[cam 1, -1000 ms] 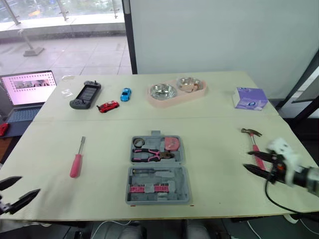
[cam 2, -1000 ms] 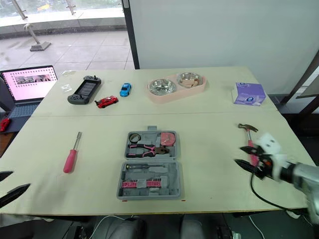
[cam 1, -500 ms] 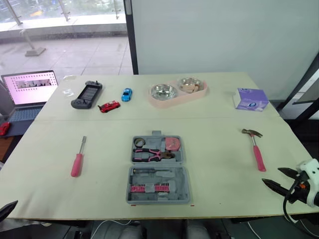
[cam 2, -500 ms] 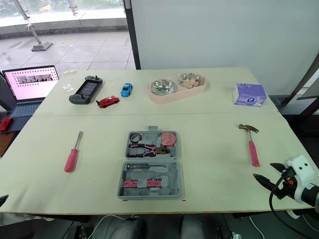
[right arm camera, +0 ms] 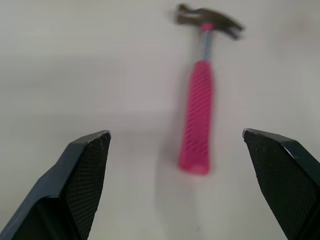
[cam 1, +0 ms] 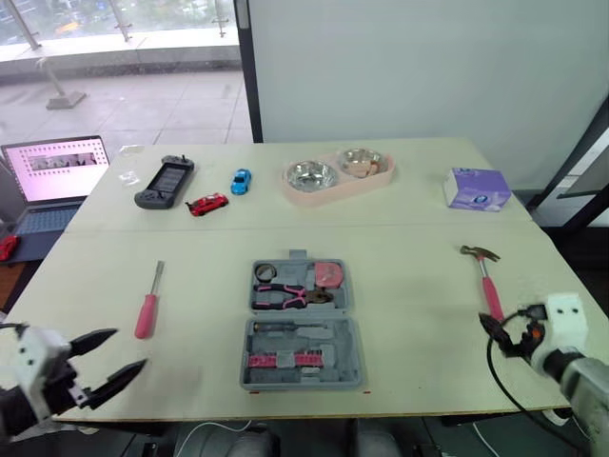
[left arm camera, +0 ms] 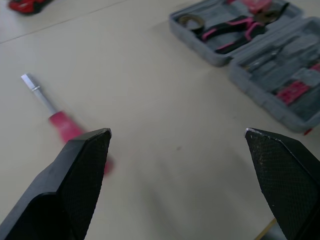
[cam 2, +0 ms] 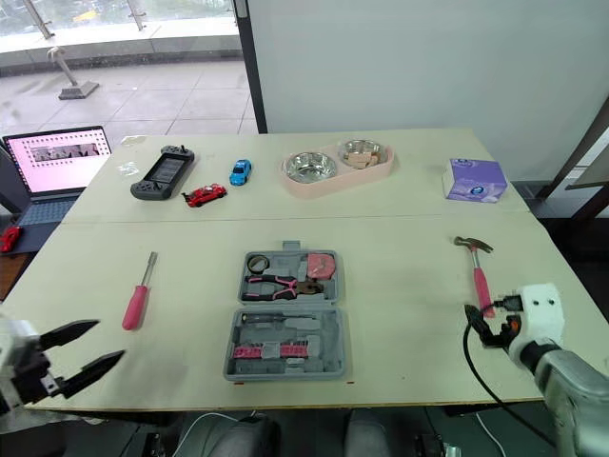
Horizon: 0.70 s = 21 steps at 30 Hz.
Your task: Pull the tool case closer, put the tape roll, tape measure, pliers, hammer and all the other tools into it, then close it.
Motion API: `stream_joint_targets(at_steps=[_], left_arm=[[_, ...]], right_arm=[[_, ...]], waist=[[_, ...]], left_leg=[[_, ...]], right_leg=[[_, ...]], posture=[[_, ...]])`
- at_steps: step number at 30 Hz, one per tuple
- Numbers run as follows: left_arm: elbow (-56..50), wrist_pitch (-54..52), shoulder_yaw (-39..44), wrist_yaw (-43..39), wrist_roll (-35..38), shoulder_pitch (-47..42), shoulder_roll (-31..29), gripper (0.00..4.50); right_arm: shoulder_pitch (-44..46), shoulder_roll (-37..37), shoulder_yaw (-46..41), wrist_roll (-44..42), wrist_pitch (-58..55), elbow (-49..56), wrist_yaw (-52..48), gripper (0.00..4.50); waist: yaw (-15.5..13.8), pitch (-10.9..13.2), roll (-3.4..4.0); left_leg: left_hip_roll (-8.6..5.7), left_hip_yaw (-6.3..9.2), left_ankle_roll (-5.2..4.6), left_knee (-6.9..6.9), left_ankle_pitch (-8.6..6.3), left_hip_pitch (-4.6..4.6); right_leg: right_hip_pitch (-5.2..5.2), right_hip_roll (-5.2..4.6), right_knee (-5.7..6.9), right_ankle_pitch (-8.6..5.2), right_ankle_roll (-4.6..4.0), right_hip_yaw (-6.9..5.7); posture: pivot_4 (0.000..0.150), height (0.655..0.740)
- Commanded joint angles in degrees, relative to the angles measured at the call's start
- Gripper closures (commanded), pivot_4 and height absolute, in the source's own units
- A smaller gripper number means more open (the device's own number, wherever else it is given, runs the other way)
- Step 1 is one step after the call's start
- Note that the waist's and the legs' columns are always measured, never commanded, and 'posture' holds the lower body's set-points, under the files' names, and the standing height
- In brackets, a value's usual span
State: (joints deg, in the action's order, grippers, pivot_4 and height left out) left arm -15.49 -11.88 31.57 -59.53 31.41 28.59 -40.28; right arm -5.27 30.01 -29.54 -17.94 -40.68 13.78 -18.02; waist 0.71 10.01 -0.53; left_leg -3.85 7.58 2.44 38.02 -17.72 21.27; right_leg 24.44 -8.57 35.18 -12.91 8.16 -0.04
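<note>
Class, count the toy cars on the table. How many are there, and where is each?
2. The red toy car lies beside the black game controller, far left. The blue toy car sits just behind it, nearer the pink bowl stand. None appears hidden.

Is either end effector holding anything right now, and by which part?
Nothing is held. The left end effector and right end effector are both open and empty; the hammer lies free.

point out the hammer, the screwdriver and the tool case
hammer [cam 1: 489,291], left eye view, on the pink handle
screwdriver [cam 1: 145,316], left eye view, on the pink handle
tool case [cam 1: 303,384], left eye view, on the grey front rim of the near half
</note>
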Motion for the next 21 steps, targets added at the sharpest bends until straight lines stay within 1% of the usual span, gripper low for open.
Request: stream_joint_targets(at_steps=[1,5,10,12,16,21], left_arm=[[-8.1,-4.0,-3.6,2.3,2.8,-1.2,0.2,0.0],[-13.7,-6.2,-9.2,5.4,2.4,-5.5,0.8,0.0],[-20.0,-9.1,-15.5,8.6,2.5,-9.1,1.4,0.0],[-21.9,-10.2,-17.0,10.2,2.8,-10.6,1.6,0.0],[-25.0,-12.1,-19.5,12.6,2.7,-13.3,1.7,0.0],[-27.0,-13.2,-21.1,14.7,2.3,-14.5,2.0,0.0]], right_arm=[[5.6,-0.3,1.1,1.9,-5.9,1.3,6.6,0.03],[15.9,1.0,4.1,3.4,-9.2,-5.4,9.4,0.03],[27.1,2.6,7.6,6.7,-9.7,-18.3,12.1,0.03],[30.5,2.9,8.6,7.4,-9.1,-23.0,12.0,0.03],[39.4,3.6,10.8,9.6,-6.9,-36.2,12.7,0.03],[46.4,4.7,13.0,11.4,-5.7,-49.4,12.7,0.03]], waist=[[-0.1,0.0,0.05],[0.0,0.0,0.09],[0.1,0.0,0.12],[0.1,0.0,0.12],[0.3,0.0,0.14],[0.3,0.0,0.16]], left_leg=[[-0.03,0.0,0.0,0.0,0.01,0.01],[-0.07,-0.01,0.02,0.01,0.03,0.01],[-0.12,0.0,0.03,0.01,0.04,0.02],[-0.12,0.0,0.03,0.01,0.04,0.02],[-0.12,-0.02,0.04,0.02,0.05,0.01],[-0.12,-0.03,0.03,0.02,0.05,0.02]], right_leg=[[0.01,-0.01,0.0,0.01,0.0,0.0],[0.0,-0.01,0.01,0.03,0.0,0.0],[0.0,-0.01,0.01,0.11,0.12,0.0],[0.01,-0.01,0.02,0.11,0.12,0.0],[0.0,-0.01,0.02,0.14,0.07,0.01],[0.01,0.0,0.02,0.15,0.07,0.01]], posture=[[0.15,0.7239],[0.15,0.7239],[0.15,0.7239],[0.15,0.7239],[0.15,0.7239],[0.15,0.7239]])
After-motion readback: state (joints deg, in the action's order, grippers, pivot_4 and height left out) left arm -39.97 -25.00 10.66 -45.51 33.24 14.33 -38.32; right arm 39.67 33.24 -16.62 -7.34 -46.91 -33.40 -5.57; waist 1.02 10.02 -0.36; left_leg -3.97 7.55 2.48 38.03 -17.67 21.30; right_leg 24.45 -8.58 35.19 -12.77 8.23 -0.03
